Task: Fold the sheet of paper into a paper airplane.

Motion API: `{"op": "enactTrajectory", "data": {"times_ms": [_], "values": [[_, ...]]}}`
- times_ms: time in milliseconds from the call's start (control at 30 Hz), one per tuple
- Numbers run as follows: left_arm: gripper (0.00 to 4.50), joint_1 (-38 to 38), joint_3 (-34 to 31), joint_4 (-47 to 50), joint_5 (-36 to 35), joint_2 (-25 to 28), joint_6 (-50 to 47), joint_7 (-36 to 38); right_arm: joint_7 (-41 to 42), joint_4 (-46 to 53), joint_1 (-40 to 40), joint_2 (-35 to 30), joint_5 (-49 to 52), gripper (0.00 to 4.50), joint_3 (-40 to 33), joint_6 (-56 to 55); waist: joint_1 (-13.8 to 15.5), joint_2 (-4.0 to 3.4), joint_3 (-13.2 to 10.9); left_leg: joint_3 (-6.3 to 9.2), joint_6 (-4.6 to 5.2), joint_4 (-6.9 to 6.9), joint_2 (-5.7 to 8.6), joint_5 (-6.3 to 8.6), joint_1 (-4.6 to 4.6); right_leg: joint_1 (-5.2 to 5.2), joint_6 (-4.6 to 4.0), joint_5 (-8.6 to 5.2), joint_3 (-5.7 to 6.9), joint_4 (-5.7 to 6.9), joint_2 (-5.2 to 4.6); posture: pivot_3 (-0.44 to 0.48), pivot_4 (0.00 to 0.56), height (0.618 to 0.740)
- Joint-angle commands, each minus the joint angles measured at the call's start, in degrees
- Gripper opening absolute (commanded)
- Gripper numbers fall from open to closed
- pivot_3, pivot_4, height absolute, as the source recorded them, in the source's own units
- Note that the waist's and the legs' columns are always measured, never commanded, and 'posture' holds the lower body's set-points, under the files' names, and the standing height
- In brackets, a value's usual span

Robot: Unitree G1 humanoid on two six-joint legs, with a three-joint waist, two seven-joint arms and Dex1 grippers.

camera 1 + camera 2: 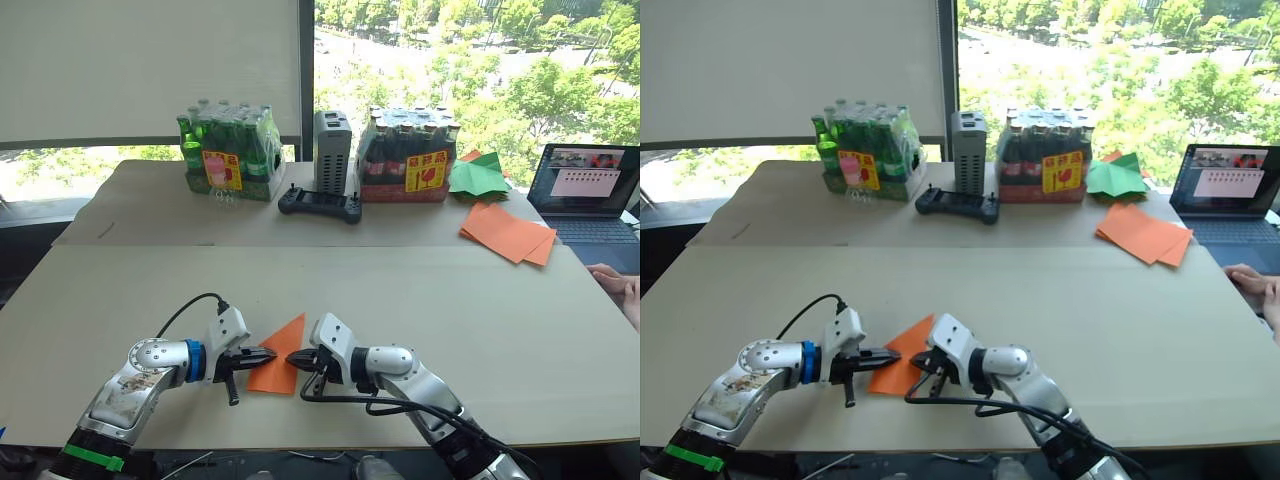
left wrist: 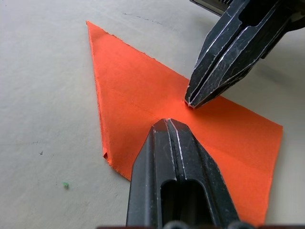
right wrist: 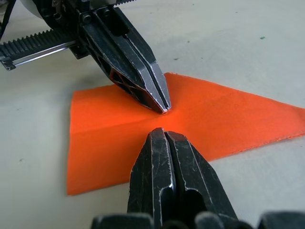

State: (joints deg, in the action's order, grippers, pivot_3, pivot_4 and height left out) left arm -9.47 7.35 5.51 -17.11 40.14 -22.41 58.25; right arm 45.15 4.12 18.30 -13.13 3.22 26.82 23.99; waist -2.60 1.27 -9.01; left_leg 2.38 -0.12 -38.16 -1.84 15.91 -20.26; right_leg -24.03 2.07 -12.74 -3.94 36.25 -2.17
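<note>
Orange, one folded sheet [image 1: 280,365] lies flat on the near part of the desk [image 1: 480,310], pointed at the far end, with a crease along its middle. I count two pincers over it. The left pincer [image 1: 268,353] is clenched, its two fingers pressed together with nothing between them, tip down on the sheet from the left side. The right pincer [image 1: 293,357] is likewise clenched on nothing, tip on the sheet from the right. The two tips sit near each other at the crease, not touching.

On the far desk I count two shrink-wrapped packs of bottles: one green pack [image 1: 228,152] to the left, one dark pack [image 1: 410,157] to the right. Between them stands one grey box [image 1: 332,150], and just in front of it lies one black controller [image 1: 320,205]. Right of the dark pack is one green paper shape [image 1: 478,177], and nearer, one stack of orange sheets [image 1: 508,233]. One open laptop [image 1: 585,190] sits at the right edge. A person's hand [image 1: 618,283] rests on the desk at the right edge.
</note>
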Motion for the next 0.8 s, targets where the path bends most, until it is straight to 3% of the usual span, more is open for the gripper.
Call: {"op": "enactTrajectory", "data": {"times_ms": [33, 800], "values": [[0.01, 0.7, 2.0, -1.3, 2.0, 0.7, -1.4, 0.3, 2.3, 0.1, -2.8, -1.6, 0.2, 0.0, 3.7, 4.0, 0.0, 0.0, 0.0, 0.0, 0.0, 0.0, 0.0, 0.0, 0.0, 0.0, 0.0, 0.0, 0.0, 0.0, 0.0, 0.0, 0.15, 0.733], [0.01, 0.6, 2.6, -1.1, 2.1, 1.1, -1.4, 0.4, 6.3, 6.0, -4.2, -5.7, 1.7, 0.0, 7.7, 8.1, 0.0, 0.0, 0.0, 0.0, 0.0, 0.01, 0.0, 0.0, 0.0, 0.0, 0.04, -0.07, 0.0, -0.02, 0.0, 0.0, 0.15, 0.733]]}}
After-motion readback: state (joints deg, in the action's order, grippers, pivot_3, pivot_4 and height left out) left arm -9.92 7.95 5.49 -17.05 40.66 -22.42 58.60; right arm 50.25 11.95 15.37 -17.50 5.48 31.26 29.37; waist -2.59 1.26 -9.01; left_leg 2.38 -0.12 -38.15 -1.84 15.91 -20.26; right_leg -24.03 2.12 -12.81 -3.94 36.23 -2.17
